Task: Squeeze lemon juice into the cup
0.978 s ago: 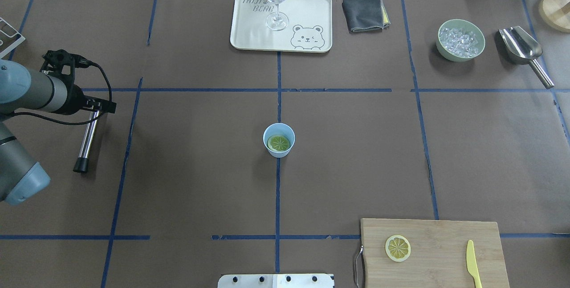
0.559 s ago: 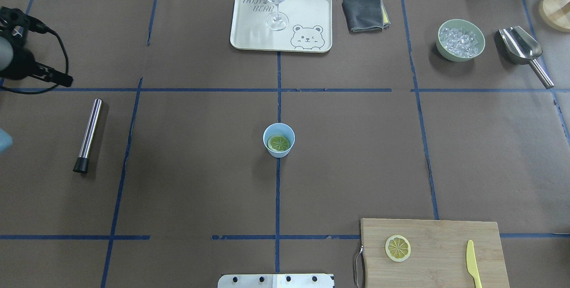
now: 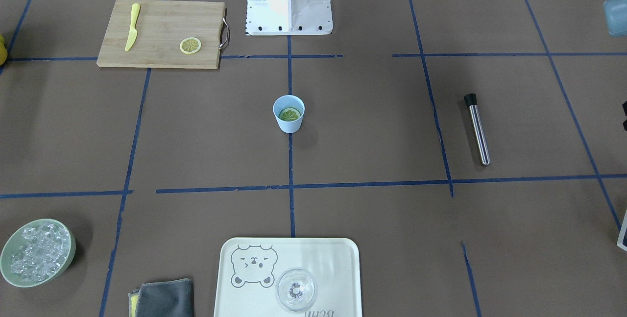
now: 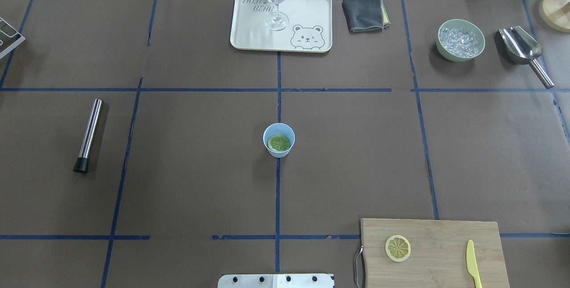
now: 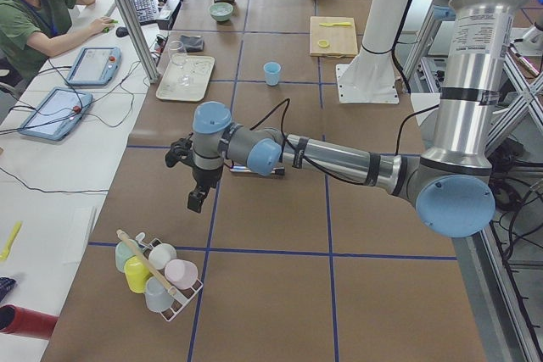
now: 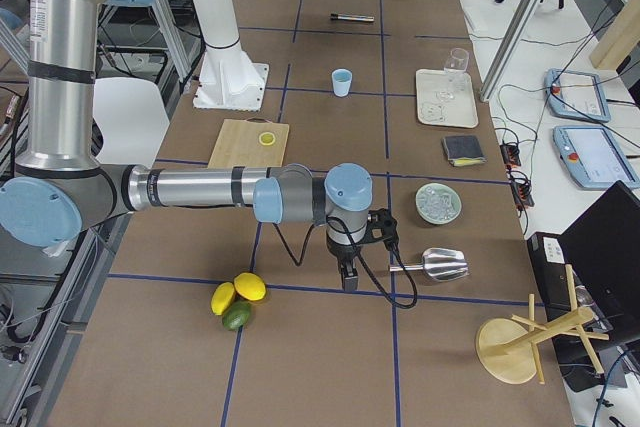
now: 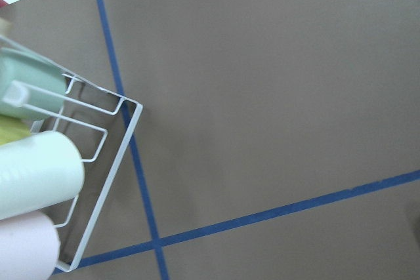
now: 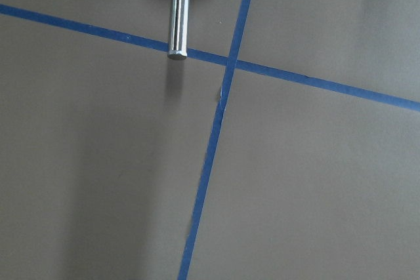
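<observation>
Lemon [image 4: 279, 143] sits flat inside the cup [image 4: 280, 155], wheel face up, below the rim. The cup stands upright at table centre on the blue tape line, with nothing touching it.

Left gripper [image 5: 195, 203] hangs fingers-down over bare table at the far left end, near the cup rack [image 5: 157, 281]. It shows only in the side view, so I can't tell whether it is released or clenched. Its wrist cam shows the rack with cups on it, and tape.

Right gripper [image 6: 347, 280] hangs at the far right end, just beside the scoop [image 6: 440, 264]. Same problem, its jaw state is unreadable. Its wrist cam shows only the end of the scoop's handle.

Second slice [image 4: 397, 248] lies on the cutting board [image 4: 445, 234] near right, with the yellow knife [image 4: 473, 263] further right on it. Steel rod [image 4: 88, 134] lies on the left, well apart from the cup.
</observation>
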Controlling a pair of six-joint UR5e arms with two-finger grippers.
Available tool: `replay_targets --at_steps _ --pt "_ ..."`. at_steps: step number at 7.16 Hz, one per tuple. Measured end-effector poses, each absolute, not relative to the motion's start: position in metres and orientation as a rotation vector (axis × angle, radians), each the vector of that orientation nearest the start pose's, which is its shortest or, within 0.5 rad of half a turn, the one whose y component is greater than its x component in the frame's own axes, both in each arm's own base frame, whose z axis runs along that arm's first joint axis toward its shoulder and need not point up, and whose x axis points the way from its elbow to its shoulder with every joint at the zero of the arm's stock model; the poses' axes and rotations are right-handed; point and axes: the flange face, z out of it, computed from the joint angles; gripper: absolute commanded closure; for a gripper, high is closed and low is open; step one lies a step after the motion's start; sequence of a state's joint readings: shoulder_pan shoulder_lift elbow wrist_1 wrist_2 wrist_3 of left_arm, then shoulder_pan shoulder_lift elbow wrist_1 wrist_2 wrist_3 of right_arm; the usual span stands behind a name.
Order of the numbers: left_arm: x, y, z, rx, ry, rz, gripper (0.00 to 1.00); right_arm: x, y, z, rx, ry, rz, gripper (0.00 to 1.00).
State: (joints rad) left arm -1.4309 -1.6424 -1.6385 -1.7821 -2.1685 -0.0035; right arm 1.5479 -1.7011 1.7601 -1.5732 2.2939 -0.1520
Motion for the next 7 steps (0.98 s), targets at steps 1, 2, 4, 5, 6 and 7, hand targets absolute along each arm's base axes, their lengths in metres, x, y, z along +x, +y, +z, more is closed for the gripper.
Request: replay_targets --at_steps 1,2,4,5,6,7 --pt "-0.017 -0.541 0.604 0.264 0.617 0.249 0.0 0.06 -0.438 0.631 0.097 -0.736 -0.177 0.0" --pt "-0.027 -0.53 0.629 0.224 0.661 0.245 0.0 0.064 -0.435 0.632 0.089 -0.75 -0.16 0.0" --pt "-0.037 -0.478 0.672 0.151 0.813 0.2 0.0 0.067 -0.433 0.634 0.077 -0.76 -0.143 0.0" --pt "-0.042 -0.457 0.679 0.136 0.84 0.18 0.0 0.067 -0.433 0.636 0.073 -0.76 -0.139 0.0" --pt "-0.044 -0.446 0.682 0.13 0.844 0.172 0.0 0.067 -0.433 0.639 0.067 -0.759 -0.136 0.0" --pt "-0.045 -0.444 0.68 0.132 0.841 0.17 0.0 0.067 -0.434 0.642 0.062 -0.758 -0.134 0.0"
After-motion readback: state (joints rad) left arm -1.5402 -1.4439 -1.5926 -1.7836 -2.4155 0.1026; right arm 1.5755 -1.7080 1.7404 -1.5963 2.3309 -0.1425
